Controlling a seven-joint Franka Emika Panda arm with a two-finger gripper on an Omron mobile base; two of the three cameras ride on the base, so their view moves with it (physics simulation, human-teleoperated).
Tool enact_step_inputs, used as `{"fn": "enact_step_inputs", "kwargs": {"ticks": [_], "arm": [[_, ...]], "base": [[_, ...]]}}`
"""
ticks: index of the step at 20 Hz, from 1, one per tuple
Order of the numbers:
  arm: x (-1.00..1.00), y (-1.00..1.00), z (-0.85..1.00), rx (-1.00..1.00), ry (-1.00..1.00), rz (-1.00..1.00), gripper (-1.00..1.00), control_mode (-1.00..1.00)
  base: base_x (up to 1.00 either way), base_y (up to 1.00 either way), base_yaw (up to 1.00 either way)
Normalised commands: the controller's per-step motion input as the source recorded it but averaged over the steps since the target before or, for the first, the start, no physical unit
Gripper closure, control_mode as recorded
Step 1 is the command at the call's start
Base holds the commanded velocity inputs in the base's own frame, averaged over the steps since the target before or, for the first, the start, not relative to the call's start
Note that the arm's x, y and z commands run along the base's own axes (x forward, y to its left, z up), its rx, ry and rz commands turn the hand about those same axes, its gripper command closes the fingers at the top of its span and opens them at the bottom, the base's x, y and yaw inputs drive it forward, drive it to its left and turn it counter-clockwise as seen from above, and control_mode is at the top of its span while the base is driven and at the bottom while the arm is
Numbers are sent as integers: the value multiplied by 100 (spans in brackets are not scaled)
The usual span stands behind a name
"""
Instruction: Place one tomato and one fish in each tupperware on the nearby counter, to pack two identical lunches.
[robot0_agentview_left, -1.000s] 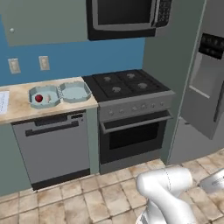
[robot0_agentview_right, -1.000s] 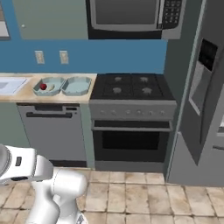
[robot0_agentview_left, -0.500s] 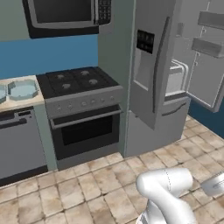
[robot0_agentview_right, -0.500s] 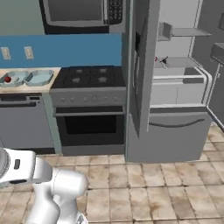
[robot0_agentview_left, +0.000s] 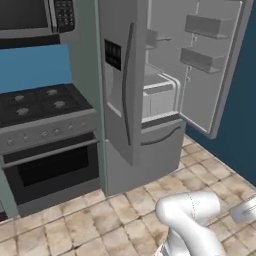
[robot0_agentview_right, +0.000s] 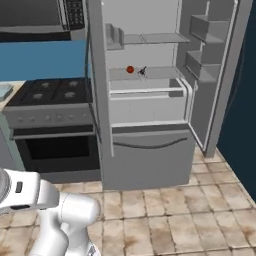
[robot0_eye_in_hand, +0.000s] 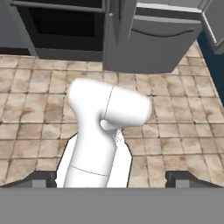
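- Gripper (robot0_eye_in_hand: 112, 179): seen in hand view, two dark fingertips (robot0_eye_in_hand: 41, 178) far apart at the bottom corners, nothing btwn them. Jaws wide, empty.
- Gripper points down at tiled floor (robot0_eye_in_hand: 39, 105), folded back over robot's own arm.
- Past the gripper, at top of hand view: oven door (robot0_eye_in_hand: 61, 22) on one side, fridge bottom drawer (robot0_eye_in_hand: 162, 39) next to it. Both well apart from fingertips.
- Fridge (robot0_agentview_right: 145, 100): right door (robot0_agentview_right: 215, 75) swung open, left door (robot0_agentview_left: 122, 90) open too. Inside shelves visible in right base view.
- Tomato (robot0_agentview_right: 130, 69): small red ball on a mid shelf (robot0_agentview_right: 150, 74) inside fridge, well away from gripper, higher up and across the floor.
- Small dark thing (robot0_agentview_right: 142, 71) just beside tomato on same shelf; too small to tell what it is, could be the fish.
- Stove (robot0_agentview_right: 50, 92): black top w/ burners, left of fridge; microwave (robot0_agentview_right: 40, 17) above it.
- Tupperware (robot0_agentview_right: 4, 90): a pale sliver at left edge of right base view, on counter (robot0_agentview_right: 12, 89) past the stove. Far from gripper. Contents can't be told.
- Door bins (robot0_agentview_left: 205, 42) on inside of right door look bare in left base view.
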Motion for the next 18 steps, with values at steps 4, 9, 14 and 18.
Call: {"fn": "enact_step_inputs", "kwargs": {"ticks": [4, 9, 14, 18], "arm": [[0, 0, 0, 0, 0, 0, -100, 100], [0, 0, 0, 0, 0, 0, -100, 100], [0, 0, 0, 0, 0, 0, -100, 100], [0, 0, 0, 0, 0, 0, -100, 100]], "base": [[86, -73, -10], [68, -28, -5], [71, 0, 0], [61, 0, 0]]}}
